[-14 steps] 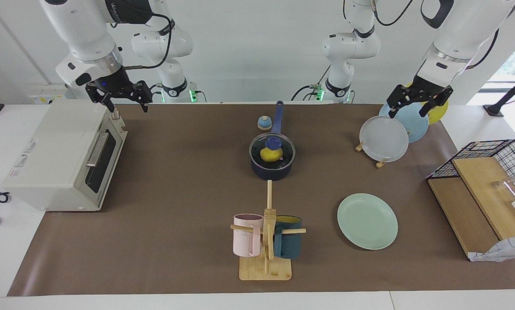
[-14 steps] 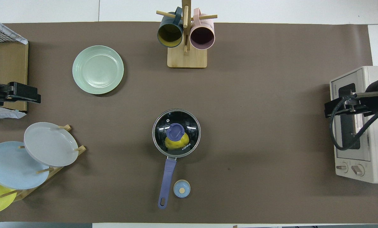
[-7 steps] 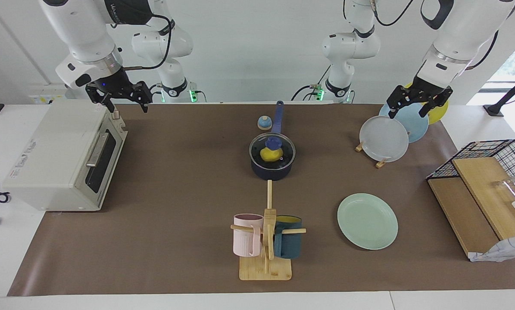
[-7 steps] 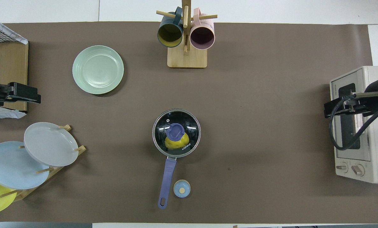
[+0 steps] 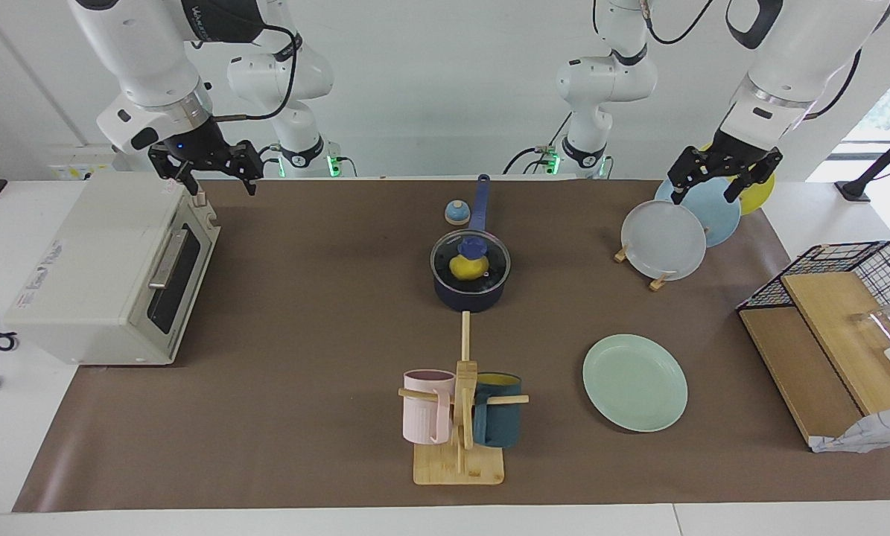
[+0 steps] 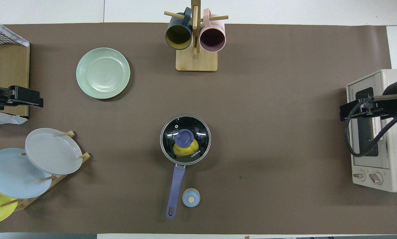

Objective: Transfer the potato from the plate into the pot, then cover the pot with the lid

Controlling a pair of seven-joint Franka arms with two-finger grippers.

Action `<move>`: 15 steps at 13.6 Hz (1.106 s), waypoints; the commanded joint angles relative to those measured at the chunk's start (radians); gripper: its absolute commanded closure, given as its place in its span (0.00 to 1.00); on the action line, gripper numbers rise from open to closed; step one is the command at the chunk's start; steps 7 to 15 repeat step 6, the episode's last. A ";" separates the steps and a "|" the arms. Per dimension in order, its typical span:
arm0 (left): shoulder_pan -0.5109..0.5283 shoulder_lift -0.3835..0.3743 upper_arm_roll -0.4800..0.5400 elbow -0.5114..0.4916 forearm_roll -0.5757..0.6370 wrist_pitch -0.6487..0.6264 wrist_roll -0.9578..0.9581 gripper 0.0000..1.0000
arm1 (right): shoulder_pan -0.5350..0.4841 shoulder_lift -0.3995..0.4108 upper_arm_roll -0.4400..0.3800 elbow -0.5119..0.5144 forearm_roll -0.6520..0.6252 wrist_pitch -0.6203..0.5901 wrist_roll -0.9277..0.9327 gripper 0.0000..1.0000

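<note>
The yellow potato (image 5: 468,266) lies inside the dark navy pot (image 5: 468,292) at the middle of the table and shows through the glass. The clear lid (image 6: 185,139) with its blue knob (image 5: 472,246) rests on the pot's rim. The pot's long blue handle (image 6: 174,192) points toward the robots. The mint-green plate (image 5: 634,381) lies bare, farther from the robots, toward the left arm's end. My left gripper (image 5: 703,195) (image 6: 32,100) hangs open and holds nothing over the wooden boards beside the plate rack. My right gripper (image 5: 220,182) (image 6: 346,113) hangs open and holds nothing over the toaster oven.
A rack with grey (image 5: 663,240), light blue and yellow plates stands at the left arm's end, with a wire basket (image 5: 847,260) and wooden boards beside it. A toaster oven (image 5: 109,268) sits at the right arm's end. A mug tree (image 5: 461,417) stands farther out. A small blue dome (image 5: 456,213) lies beside the handle.
Both raised grippers have shifted only very slightly. The pot, lid, potato and plate have not moved.
</note>
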State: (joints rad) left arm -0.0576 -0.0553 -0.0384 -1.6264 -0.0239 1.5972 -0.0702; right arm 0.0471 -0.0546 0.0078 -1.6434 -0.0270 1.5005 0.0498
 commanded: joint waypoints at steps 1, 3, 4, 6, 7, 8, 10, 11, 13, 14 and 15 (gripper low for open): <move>0.005 -0.028 -0.003 -0.036 0.010 0.047 -0.007 0.00 | -0.018 -0.002 0.004 -0.009 0.006 0.020 -0.030 0.00; 0.007 -0.029 -0.003 -0.039 0.010 0.047 -0.003 0.00 | -0.018 -0.002 0.004 -0.006 0.006 0.009 -0.030 0.00; 0.008 -0.029 -0.003 -0.038 0.010 0.044 -0.005 0.00 | -0.018 -0.002 0.004 -0.007 0.006 0.004 -0.030 0.00; 0.007 -0.029 -0.003 -0.038 0.010 0.044 -0.008 0.00 | -0.018 -0.002 0.003 -0.007 0.006 0.013 -0.030 0.00; 0.007 -0.029 -0.003 -0.038 0.010 0.044 -0.008 0.00 | -0.018 -0.002 0.003 -0.007 0.006 0.013 -0.030 0.00; 0.007 -0.029 -0.003 -0.038 0.010 0.044 -0.008 0.00 | -0.018 -0.002 0.003 -0.007 0.006 0.013 -0.030 0.00; 0.007 -0.029 -0.003 -0.038 0.010 0.044 -0.008 0.00 | -0.018 -0.002 0.003 -0.007 0.006 0.013 -0.030 0.00; 0.007 -0.029 -0.003 -0.038 0.010 0.044 -0.008 0.00 | -0.018 -0.002 0.003 -0.007 0.006 0.013 -0.030 0.00; 0.007 -0.029 -0.003 -0.038 0.010 0.044 -0.008 0.00 | -0.018 -0.002 0.003 -0.007 0.006 0.013 -0.030 0.00; 0.007 -0.029 -0.003 -0.038 0.010 0.044 -0.008 0.00 | -0.018 -0.002 0.003 -0.007 0.006 0.013 -0.030 0.00; 0.007 -0.029 -0.003 -0.038 0.010 0.044 -0.008 0.00 | -0.018 -0.002 0.003 -0.007 0.006 0.013 -0.030 0.00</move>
